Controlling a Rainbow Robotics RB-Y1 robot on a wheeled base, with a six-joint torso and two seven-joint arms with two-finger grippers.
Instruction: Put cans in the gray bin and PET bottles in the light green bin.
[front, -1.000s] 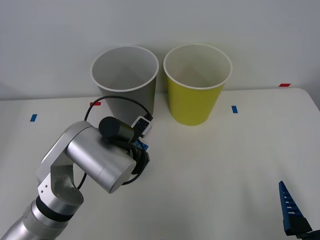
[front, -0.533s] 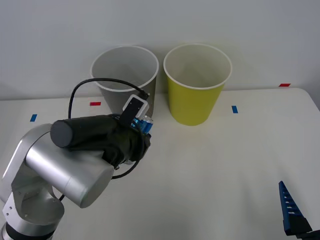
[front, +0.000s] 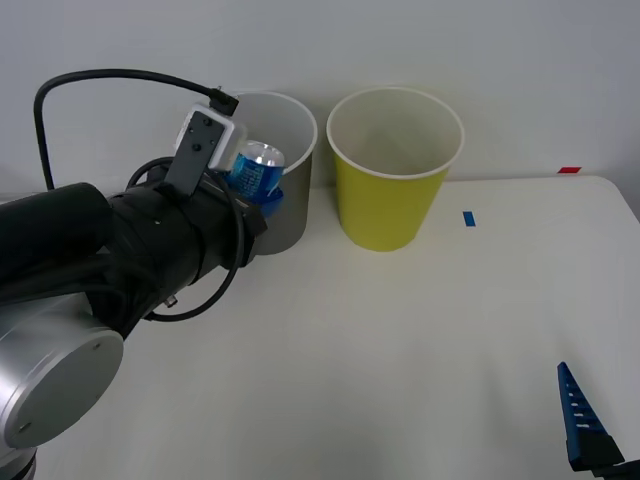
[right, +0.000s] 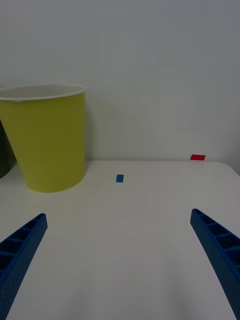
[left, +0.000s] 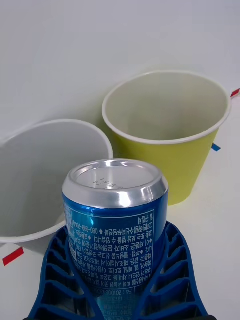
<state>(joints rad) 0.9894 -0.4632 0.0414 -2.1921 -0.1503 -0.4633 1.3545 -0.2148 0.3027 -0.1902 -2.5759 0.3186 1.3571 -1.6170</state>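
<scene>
Clamped around the small slim metallic blue drink can (left: 115, 220), my left gripper's (left: 117, 280) blue ribbed fingers (left: 177, 272) wrap its lower body from both sides, and the can stands upside down between them with its silver bottom facing up. From the front I see the can (front: 255, 168) carried high, at the near rim of the tall tapered dark gray round bin (front: 290, 215) with the white rim, partly over its pale mouth. That is the relation my next move turns on: the gray bin's (left: 45, 185) opening lies just ahead of the can and slightly to my left, while the tall tapered yellow-green round bin (left: 172, 142) stands just beside it to my right. I judge I need to carry the can a little farther forward, well inside the white rim, before letting go; released too early, it could clip the edge and tip back onto the white table (front: 400, 330).

My right gripper (right: 120, 260) waits low at the near right of the table, its fingers spread wide apart and holding nothing, well apart from both bins. The left arm is the one to finish this.
</scene>
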